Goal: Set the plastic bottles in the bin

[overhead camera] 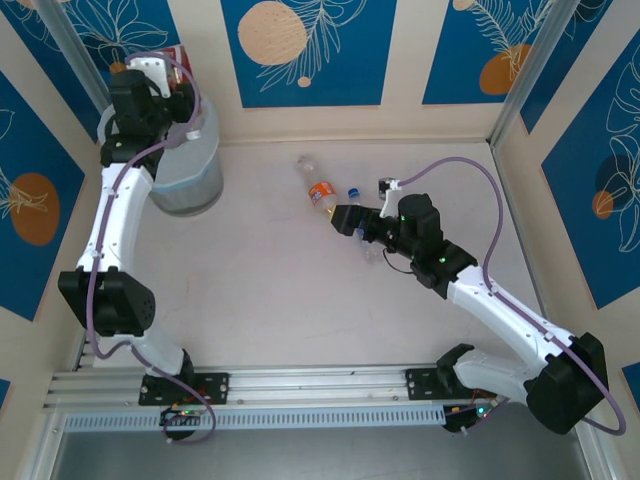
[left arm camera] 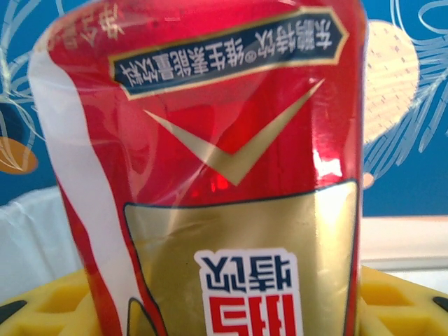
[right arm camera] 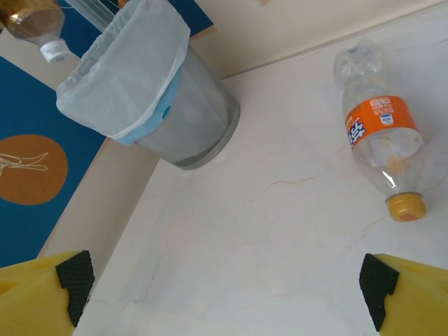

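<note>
A bottle with a red and gold label (left arm camera: 231,161) hangs cap-down over the bin (overhead camera: 188,168), and my left gripper (left arm camera: 224,318) is shut on its body. From above, that bottle (overhead camera: 178,57) and the left gripper (overhead camera: 182,100) sit high over the bin's bag-lined rim. Its white cap and brown contents (right arm camera: 38,24) appear above the bin (right arm camera: 189,119). An orange-labelled bottle (overhead camera: 320,192) with an orange cap lies on the table (right arm camera: 381,140). My right gripper (overhead camera: 345,220) hovers open beside it, nothing between its fingers (right arm camera: 70,276).
A clear bottle with a blue cap (overhead camera: 353,191) lies right of the orange one, its body partly under the right arm. Patterned blue walls close in the table (overhead camera: 260,290) on three sides. The white bag liner (left arm camera: 28,238) shows below the held bottle.
</note>
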`<action>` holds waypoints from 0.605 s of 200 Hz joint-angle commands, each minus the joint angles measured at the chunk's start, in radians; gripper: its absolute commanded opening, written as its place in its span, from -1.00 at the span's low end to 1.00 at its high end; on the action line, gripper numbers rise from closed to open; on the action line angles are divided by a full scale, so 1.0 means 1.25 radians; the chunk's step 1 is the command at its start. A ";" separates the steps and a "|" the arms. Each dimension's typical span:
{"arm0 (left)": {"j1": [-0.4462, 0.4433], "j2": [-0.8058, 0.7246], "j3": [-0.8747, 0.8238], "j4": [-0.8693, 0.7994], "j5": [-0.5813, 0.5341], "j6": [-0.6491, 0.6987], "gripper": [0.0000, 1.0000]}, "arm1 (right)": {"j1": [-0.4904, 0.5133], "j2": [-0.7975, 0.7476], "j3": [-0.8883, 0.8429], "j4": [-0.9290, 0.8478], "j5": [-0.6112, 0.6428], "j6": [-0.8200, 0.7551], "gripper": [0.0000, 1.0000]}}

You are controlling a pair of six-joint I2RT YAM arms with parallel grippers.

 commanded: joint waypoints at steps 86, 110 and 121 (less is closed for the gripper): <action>0.095 0.233 0.320 -0.125 -0.002 0.305 0.06 | 0.006 -0.013 -0.012 -0.018 0.038 -0.002 1.00; 0.107 0.302 0.391 -0.140 -0.015 0.351 0.08 | 0.007 -0.018 -0.012 -0.027 0.045 0.002 1.00; 0.114 0.324 0.406 -0.135 -0.010 0.371 0.08 | 0.007 -0.020 -0.012 -0.032 0.049 0.002 1.00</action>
